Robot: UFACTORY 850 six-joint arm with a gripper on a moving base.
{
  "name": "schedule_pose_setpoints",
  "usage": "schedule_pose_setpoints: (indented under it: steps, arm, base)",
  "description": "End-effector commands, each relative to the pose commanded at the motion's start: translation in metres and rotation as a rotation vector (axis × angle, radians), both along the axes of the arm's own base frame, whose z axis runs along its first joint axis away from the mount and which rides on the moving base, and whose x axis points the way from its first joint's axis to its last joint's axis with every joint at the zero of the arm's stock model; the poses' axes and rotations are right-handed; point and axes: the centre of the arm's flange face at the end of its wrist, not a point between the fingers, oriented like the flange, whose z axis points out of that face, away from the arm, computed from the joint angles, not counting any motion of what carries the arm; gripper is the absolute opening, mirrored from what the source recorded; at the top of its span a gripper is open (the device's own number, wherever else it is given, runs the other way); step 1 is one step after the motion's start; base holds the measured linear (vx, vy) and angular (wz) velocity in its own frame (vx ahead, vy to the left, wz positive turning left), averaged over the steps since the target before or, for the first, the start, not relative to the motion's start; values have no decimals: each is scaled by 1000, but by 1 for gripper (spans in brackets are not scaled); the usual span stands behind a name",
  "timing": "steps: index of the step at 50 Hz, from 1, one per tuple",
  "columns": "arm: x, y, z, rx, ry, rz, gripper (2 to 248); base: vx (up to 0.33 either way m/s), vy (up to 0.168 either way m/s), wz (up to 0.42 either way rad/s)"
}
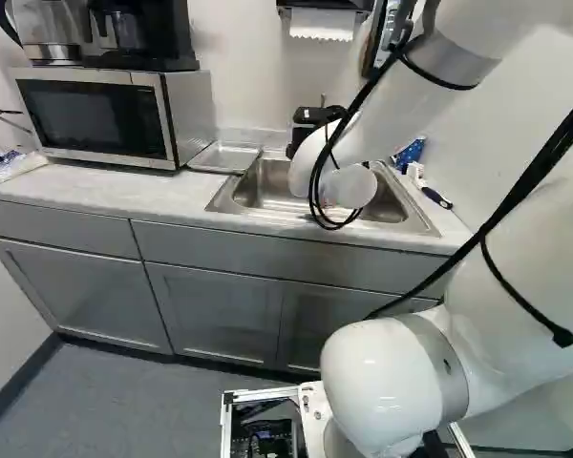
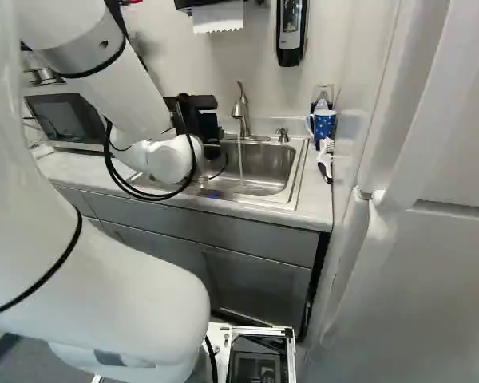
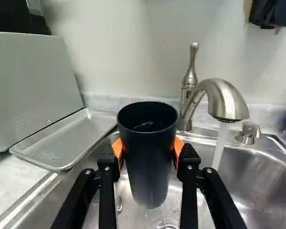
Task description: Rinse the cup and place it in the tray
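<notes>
1 cup (image 3: 147,162) between the gripper's (image 2: 199,121) 2 fingers (image 3: 107,191), 1 sink (image 3: 250,176) under them, 1 faucet (image 3: 221,98) and 1 tray (image 3: 62,143) near them; farther out, 1 microwave (image 1: 94,116) and 1 mug (image 2: 323,125).

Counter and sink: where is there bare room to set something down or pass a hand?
The counter is bare from the microwave to the front edge, and across to the sink. The tray is empty too. Crowded: over the sink, where the end effector holds the cup beside the running faucet, and by the mug.
</notes>
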Motion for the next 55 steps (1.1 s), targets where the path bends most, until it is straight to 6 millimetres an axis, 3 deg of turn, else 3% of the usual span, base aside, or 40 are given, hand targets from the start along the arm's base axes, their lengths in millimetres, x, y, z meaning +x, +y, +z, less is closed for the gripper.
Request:
schedule_pose_setpoints:
  steps: [17, 55]
  arm:
    - [1, 12, 16, 3, -28, 30, 122]
    - [11, 60, 50, 6, -33, 145, 122]
  base:
    - [0, 0, 0]
    - [0, 0, 0]
